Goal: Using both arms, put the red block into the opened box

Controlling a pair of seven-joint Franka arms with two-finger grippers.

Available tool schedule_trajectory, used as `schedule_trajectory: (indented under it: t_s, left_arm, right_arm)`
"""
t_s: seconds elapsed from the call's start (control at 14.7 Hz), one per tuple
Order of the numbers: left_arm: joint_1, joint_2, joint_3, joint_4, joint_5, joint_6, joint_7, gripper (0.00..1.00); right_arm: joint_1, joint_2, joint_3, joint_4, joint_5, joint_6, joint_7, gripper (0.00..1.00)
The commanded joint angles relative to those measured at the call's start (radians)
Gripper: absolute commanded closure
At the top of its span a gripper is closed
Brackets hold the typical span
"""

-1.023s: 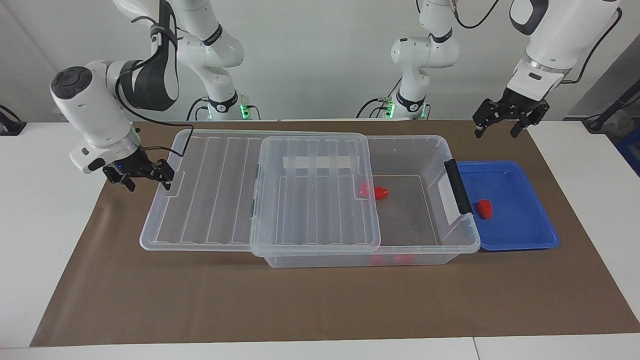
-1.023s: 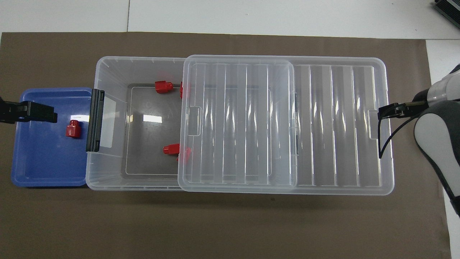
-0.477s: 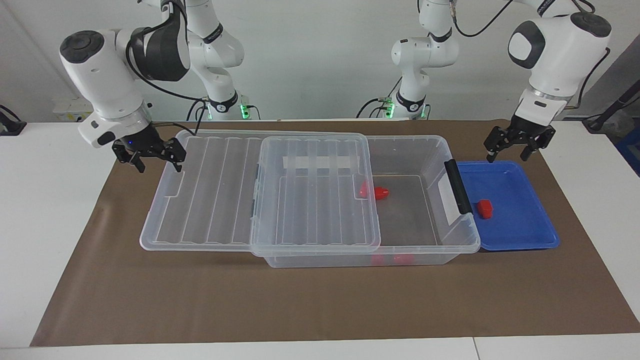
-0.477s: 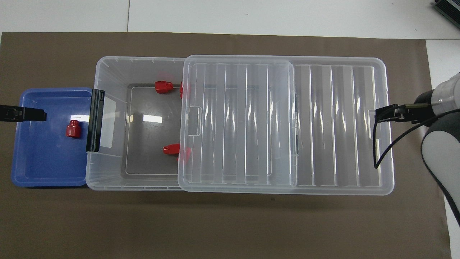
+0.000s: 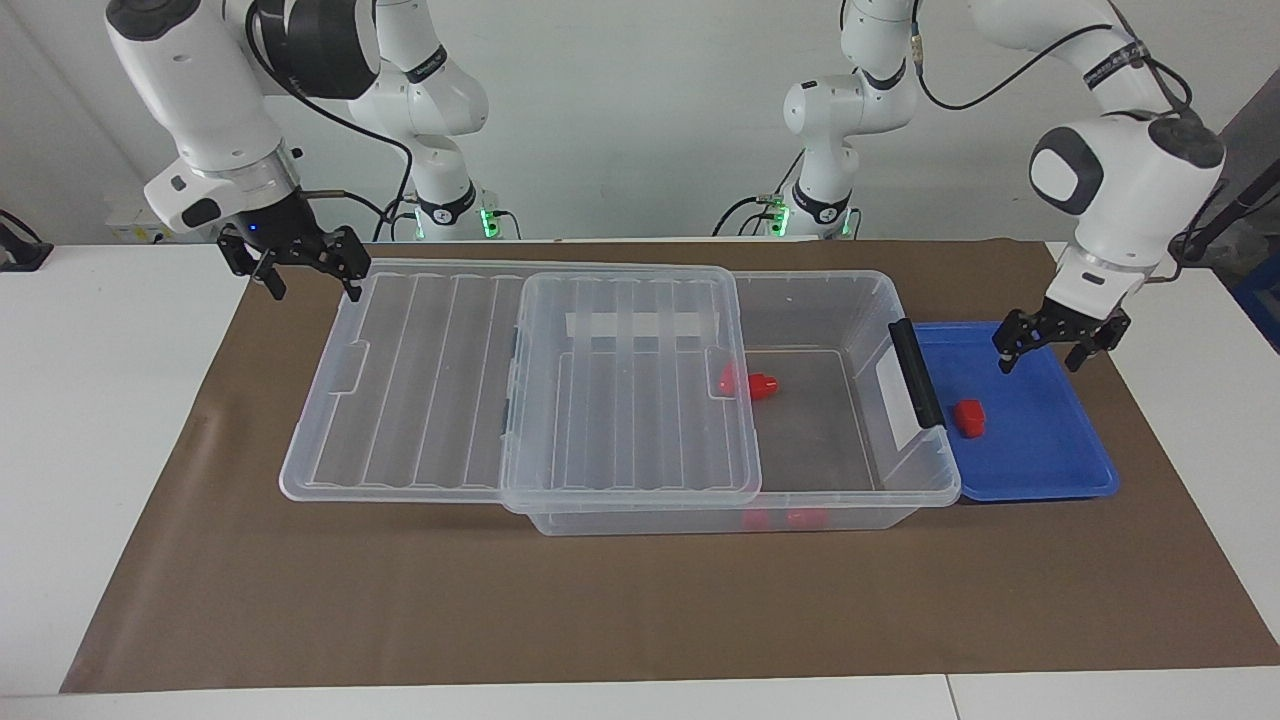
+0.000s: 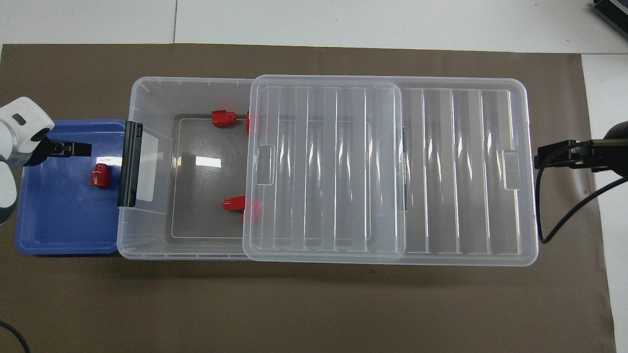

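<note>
Facing view showed the red block (image 5: 968, 417) unmoved in the blue tray (image 5: 1040, 480) beside the opened box (image 5: 850, 300), left end effector (image 5: 1059, 345) open, empty above the tray, right end effector (image 5: 297, 265) open, empty.

Access: box mouth open at tray end only

The lid (image 5: 520, 380) is slid toward the right arm's end and covers most of the box (image 5: 860, 300); the uncovered part beside the black latch (image 5: 917, 372) is open from above. Several red pieces (image 6: 233, 203) lie on the box floor at the lid's edge. The blue tray (image 5: 1040, 470) is uncovered, with the red block (image 5: 968, 417) free on all sides. The left gripper (image 5: 1047, 346) hangs over the tray, jaws apart.
</note>
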Motion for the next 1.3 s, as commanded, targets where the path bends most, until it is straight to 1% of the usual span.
schedule_trajectory:
  t_s: [0.0,0.07,0.27,0.61,0.89,0.95,1.02,1.09,1.16,1.23]
  left_arm:
    - [0.018,0.024,-0.009,-0.035,0.019,0.092,0.008,0.00]
    - [0.025,0.038,-0.009,-0.036,0.019,0.101,0.013,0.00]
    - [0.044,0.040,-0.009,-0.079,0.019,0.109,0.019,0.00]
    - [0.036,0.003,-0.010,-0.222,0.019,0.179,0.010,0.00]
    - [0.035,0.002,-0.010,-0.234,0.019,0.187,-0.007,0.00]
    - [0.032,0.002,-0.010,-0.234,0.019,0.187,-0.016,0.07]
    - [0.030,0.002,-0.010,-0.234,0.019,0.184,-0.021,0.26]
    - [0.027,0.002,-0.010,-0.234,0.019,0.183,-0.035,0.47]
    - [0.027,0.002,-0.010,-0.234,0.019,0.181,-0.041,0.71]
    - [0.027,0.000,-0.010,-0.234,0.019,0.180,-0.039,0.91]
  right_arm:
    - [-0.003,0.088,0.013,0.154,-0.012,-0.102,0.028,0.00]
    - [-0.003,0.096,0.013,0.182,-0.007,-0.121,0.028,0.00]
    - [0.008,0.081,0.016,0.163,-0.006,-0.121,0.030,0.00]
    - [-0.003,0.078,0.015,0.156,0.005,-0.115,0.019,0.00]
    - [0.011,0.076,0.015,0.164,-0.003,-0.113,0.028,0.00]
    - [0.029,0.076,0.007,0.167,-0.010,-0.118,0.028,0.00]
    - [0.058,0.076,-0.020,0.170,-0.013,-0.121,0.028,0.00]
    - [0.099,0.075,-0.072,0.172,-0.012,-0.133,0.028,0.00]
    - [0.127,0.073,-0.104,0.175,-0.010,-0.144,0.028,0.00]
    - [0.129,0.073,-0.111,0.173,-0.009,-0.144,0.028,0.00]
